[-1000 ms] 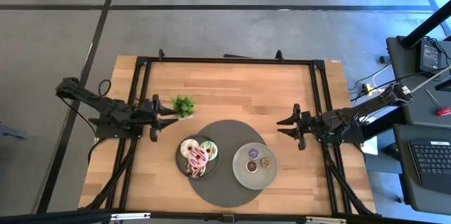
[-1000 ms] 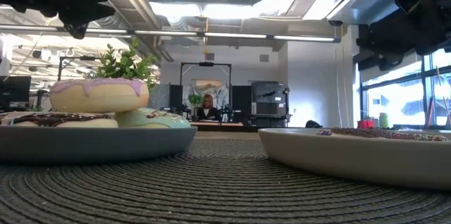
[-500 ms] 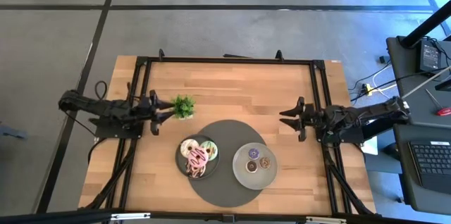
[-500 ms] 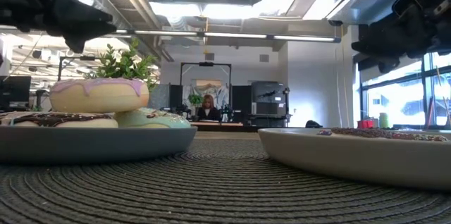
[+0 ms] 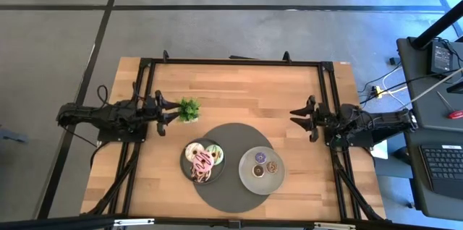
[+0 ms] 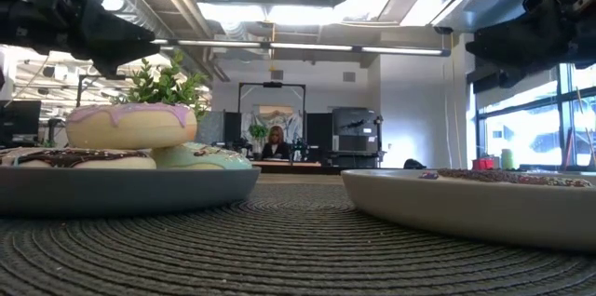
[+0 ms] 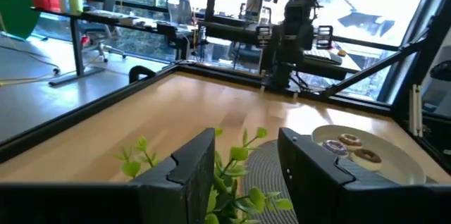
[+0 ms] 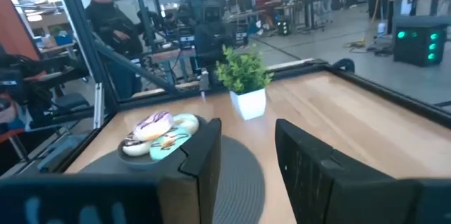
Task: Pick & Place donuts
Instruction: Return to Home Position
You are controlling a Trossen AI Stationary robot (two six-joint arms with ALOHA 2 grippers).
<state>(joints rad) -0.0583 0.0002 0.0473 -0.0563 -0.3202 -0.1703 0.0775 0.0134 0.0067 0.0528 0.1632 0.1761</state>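
Left hand: I am holding my left hand (image 5: 168, 111) partly open, gripping nothing, just beside the green plant (image 5: 189, 108).
Right hand: my right hand (image 5: 302, 118) is hanging open and empty near the right edge of the bench (image 5: 239, 89).
Donuts: four large donuts (image 5: 203, 161) are lying piled on the dark plate (image 5: 183, 163); three tiny donuts (image 5: 263, 166) are lying on the light plate (image 5: 253, 183).
Hidden: in the low view the plate rims are covering the lower donuts.
Surface: wooden bench, round woven mat (image 5: 233, 134).
Room: a person (image 6: 276, 140) is showing far behind.

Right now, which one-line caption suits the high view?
Left gripper and right gripper open, empty, at the table sides; large donuts on dark plate, tiny donuts on light plate.
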